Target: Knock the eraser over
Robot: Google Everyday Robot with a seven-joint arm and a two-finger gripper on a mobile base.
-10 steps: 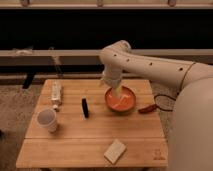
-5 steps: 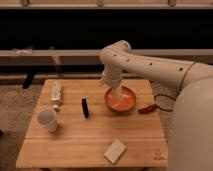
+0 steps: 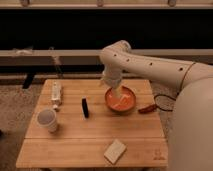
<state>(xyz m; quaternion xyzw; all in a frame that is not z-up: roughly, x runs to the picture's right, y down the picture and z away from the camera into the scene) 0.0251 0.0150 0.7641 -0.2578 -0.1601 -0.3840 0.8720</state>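
Note:
The eraser (image 3: 85,107) is a small thin black slab that stands on its edge on the wooden table (image 3: 95,135), left of the orange bowl (image 3: 120,99). My gripper (image 3: 118,93) hangs from the white arm over the orange bowl, to the right of the eraser and apart from it.
A white cup (image 3: 47,120) stands at the front left. A white box-shaped item (image 3: 56,93) lies at the back left. A pale beige block (image 3: 115,151) lies near the front edge. A red object (image 3: 147,108) lies right of the bowl.

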